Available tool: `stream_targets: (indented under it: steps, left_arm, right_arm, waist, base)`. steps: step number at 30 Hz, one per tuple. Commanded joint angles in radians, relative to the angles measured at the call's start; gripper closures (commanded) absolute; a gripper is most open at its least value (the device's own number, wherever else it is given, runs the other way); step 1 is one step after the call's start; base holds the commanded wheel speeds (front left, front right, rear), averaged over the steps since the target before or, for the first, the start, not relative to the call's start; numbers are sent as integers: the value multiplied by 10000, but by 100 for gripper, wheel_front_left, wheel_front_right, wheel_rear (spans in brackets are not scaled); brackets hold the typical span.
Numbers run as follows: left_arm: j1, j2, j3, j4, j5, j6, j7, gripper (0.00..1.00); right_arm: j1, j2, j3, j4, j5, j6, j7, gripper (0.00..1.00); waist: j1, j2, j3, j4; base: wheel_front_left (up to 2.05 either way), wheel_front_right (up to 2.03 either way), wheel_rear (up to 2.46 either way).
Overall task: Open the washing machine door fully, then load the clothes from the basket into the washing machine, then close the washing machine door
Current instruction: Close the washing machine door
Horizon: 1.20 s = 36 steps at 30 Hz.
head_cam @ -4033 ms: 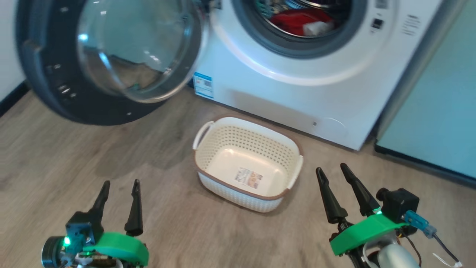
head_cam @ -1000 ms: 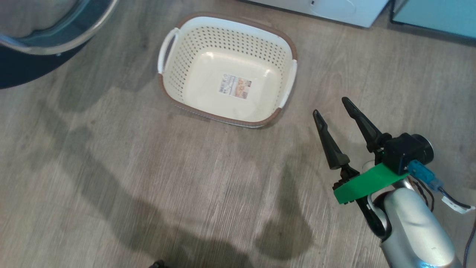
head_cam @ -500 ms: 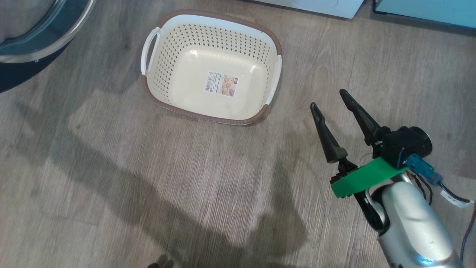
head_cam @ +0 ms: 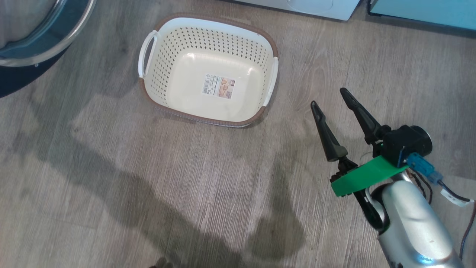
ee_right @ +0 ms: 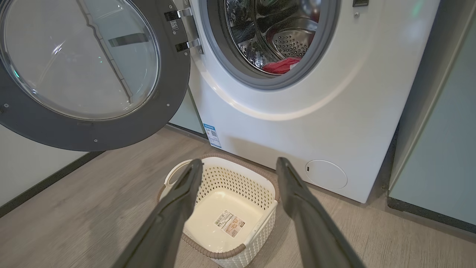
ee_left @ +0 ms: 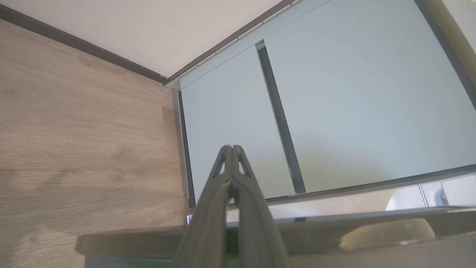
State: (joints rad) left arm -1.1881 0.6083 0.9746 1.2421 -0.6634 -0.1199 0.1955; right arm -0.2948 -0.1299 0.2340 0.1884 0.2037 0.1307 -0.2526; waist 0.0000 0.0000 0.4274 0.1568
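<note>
The basket (head_cam: pixel 178 48) stands on the wooden floor with nothing in it but its sticker label; in the right wrist view the basket (ee_right: pixel 238 178) sits just in front of the washing machine (ee_right: pixel 334 111). The washing machine door (ee_right: pixel 85 67) hangs wide open to the left. Red clothes (ee_right: pixel 282 65) with a bit of white lie inside the drum. My right gripper (head_cam: pixel 328 97) hovers open and holds nothing, to the right of the basket; from the wrist, the right gripper (ee_right: pixel 240 162) points over the basket. My left gripper (ee_left: pixel 231 149) is shut on nothing, pointing at pale teal cabinet fronts.
A pale teal cabinet (ee_right: pixel 438 149) stands right of the washer, more cabinets (ee_left: pixel 334 104) fill the left wrist view, with a dark skirting along the wall. A dark grey edge (ee_left: pixel 334 227) crosses below the left fingers. The open door's rim (head_cam: pixel 22 48) overhangs the floor at upper left.
The head camera has tipped down to the floor. My left gripper, open four seconds ago, is now shut. The right gripper stays open and has moved a little, sinking somewhat.
</note>
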Motion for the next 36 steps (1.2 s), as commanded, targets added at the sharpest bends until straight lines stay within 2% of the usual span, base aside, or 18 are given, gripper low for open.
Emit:
stream_targets:
  steps: [1, 7, 17, 30, 36]
  left_arm:
    - [142, 456, -224, -219, -130, -83, 333, 100]
    - [484, 243, -660, -478, -201, -102, 966, 100]
    - [1592, -478, -1110, -2043, -1635, -106, 2502, 100]
    - [3305, -1789, -2368, -4423, -3370, -107, 4676, 100]
    - [4051, -2570, -2742, -5463, -4108, -107, 5565, 100]
  right_arm:
    - [-58, 147, 190, -250, 14, 0, -92, 0]
    - [-34, 204, 215, -150, 48, 0, -92, 0]
    - [138, 377, 266, 46, 221, 0, -92, 0]
    - [530, 554, 270, 187, 375, 0, -92, 0]
    - [791, 602, 193, 160, 493, 0, -92, 0]
  waist:
    - [0, 0, -63, 7]
    - [0, 0, -320, -6]
    - [0, 0, -1170, -103]
    - [0, 0, -2181, -198]
    - [0, 0, -2595, -283]
  base:
    - [0, 0, 0]
    - [0, 0, 0]
    - [0, 0, 0]
    - [0, 0, 0]
    - [0, 0, 0]
